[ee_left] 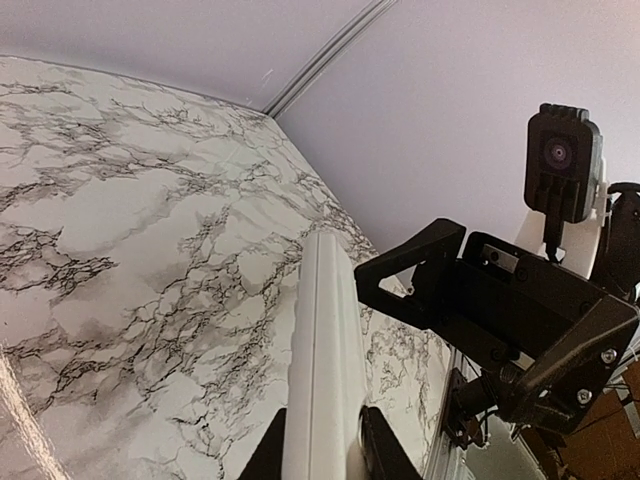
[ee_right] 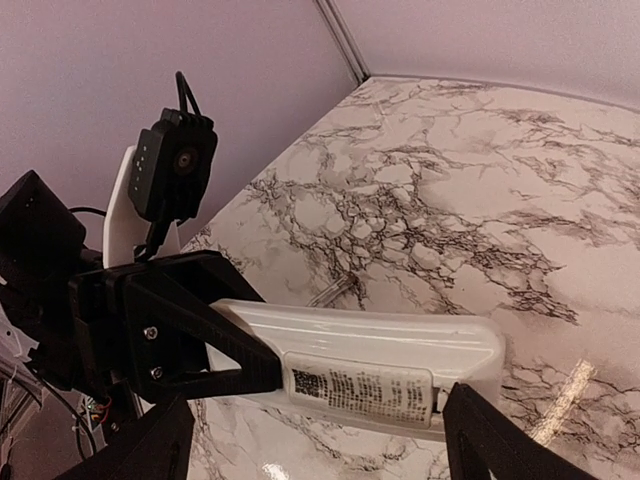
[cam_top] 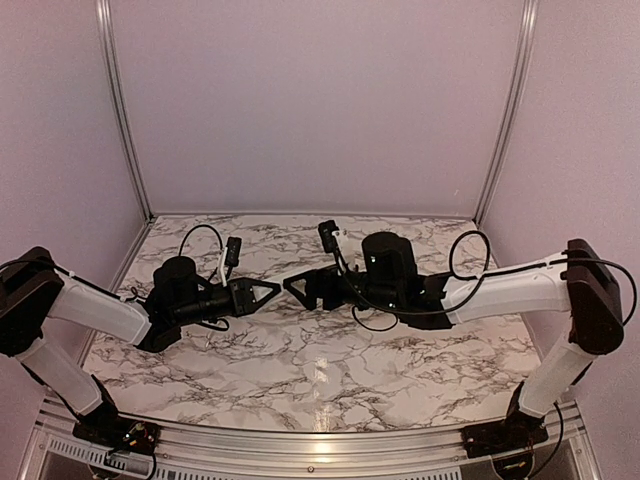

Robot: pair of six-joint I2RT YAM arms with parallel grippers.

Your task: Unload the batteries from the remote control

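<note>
The remote control is a slim white bar held in the air above the marble table. Its battery compartment faces the right wrist camera and is open, with a printed battery showing inside. My left gripper is shut on one end of the remote, which sticks out past its fingers. In the top view the remote shows as a thin white sliver between my left gripper and right gripper. My right gripper is open, its fingers spread wide on either side of the remote's free end, apart from it.
The marble table lies below both arms, with purple walls and metal corner posts around it. A small thin rod-like mark shows on the table behind the remote; I cannot tell what it is.
</note>
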